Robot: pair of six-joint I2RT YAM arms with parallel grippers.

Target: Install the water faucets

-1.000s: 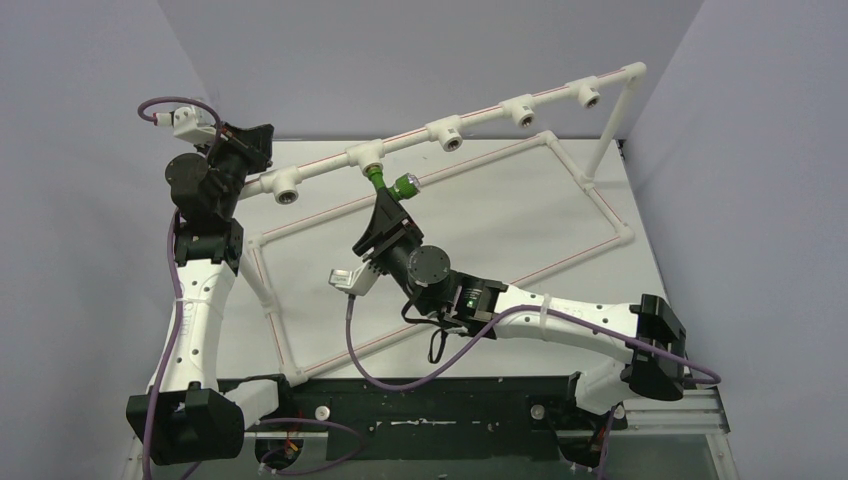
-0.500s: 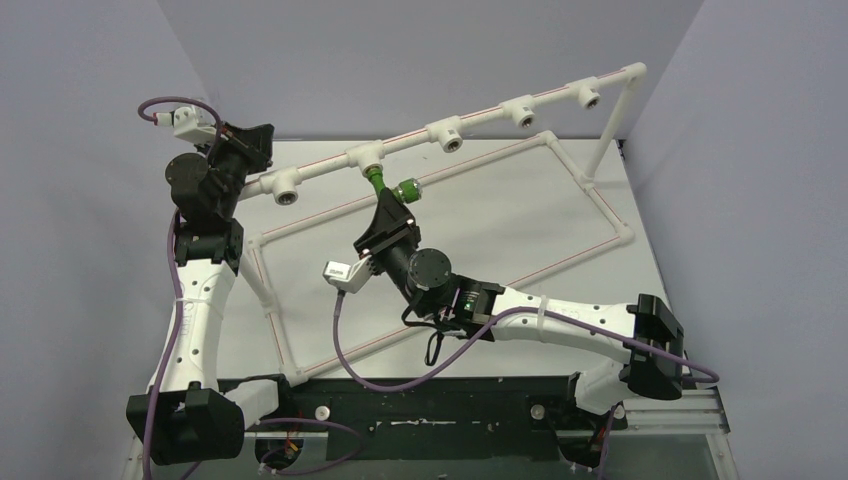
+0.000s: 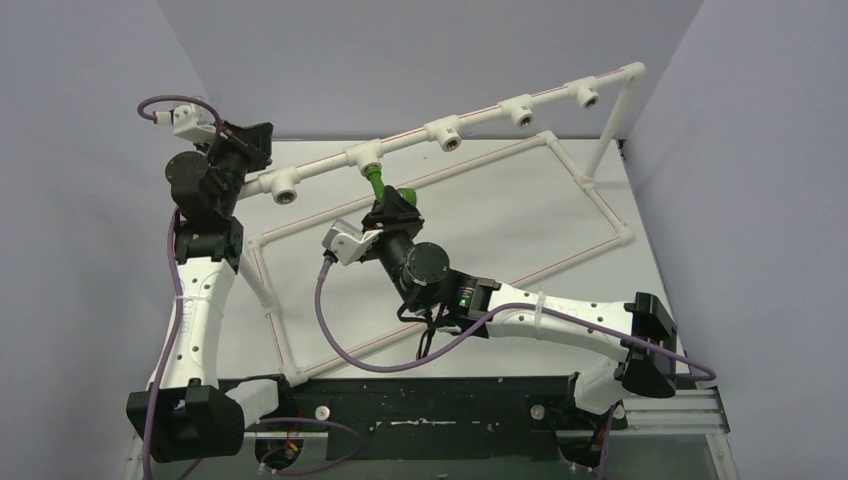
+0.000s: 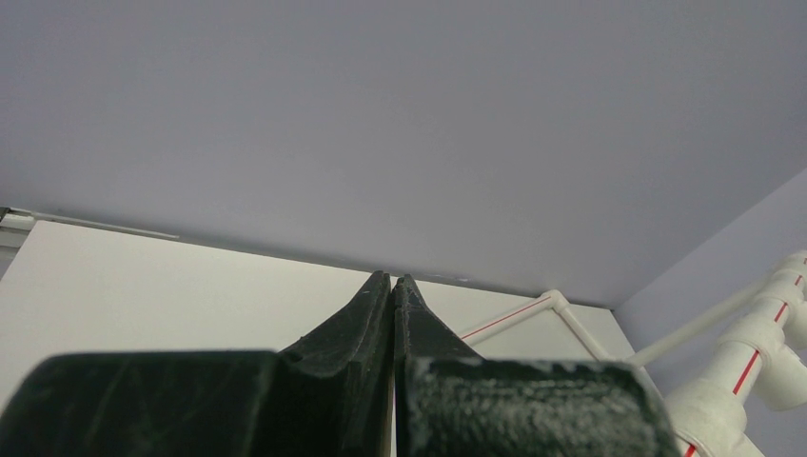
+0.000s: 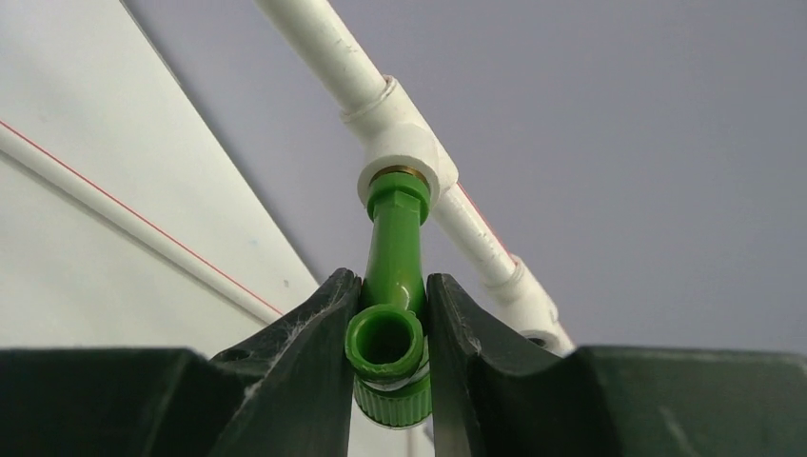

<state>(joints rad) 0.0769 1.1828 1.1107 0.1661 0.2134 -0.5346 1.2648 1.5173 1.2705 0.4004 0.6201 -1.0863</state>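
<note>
The green faucet (image 5: 392, 314) sits between my right gripper's (image 5: 388, 328) fingers, its threaded end seated in a white tee fitting (image 5: 404, 162) on the raised pipe. The jaws are shut on its body, spout opening facing the camera. In the top view the faucet (image 3: 378, 185) hangs under the second tee (image 3: 364, 155), with the right gripper (image 3: 390, 205) just below it. My left gripper (image 4: 393, 286) is shut and empty; in the top view it (image 3: 250, 140) sits at the left end of the pipe.
The raised white pipe rail (image 3: 490, 115) carries further open tees (image 3: 284, 187), (image 3: 447, 133), (image 3: 522, 111), (image 3: 586, 93). A white pipe frame (image 3: 560, 160) with red stripes lies flat on the table. Grey walls stand behind and on both sides.
My right wrist has rolled while holding the faucet; its camera swung up and slightly left, and the faucet's handle turned partly out of sight behind the gripper. The left arm has not moved.
</note>
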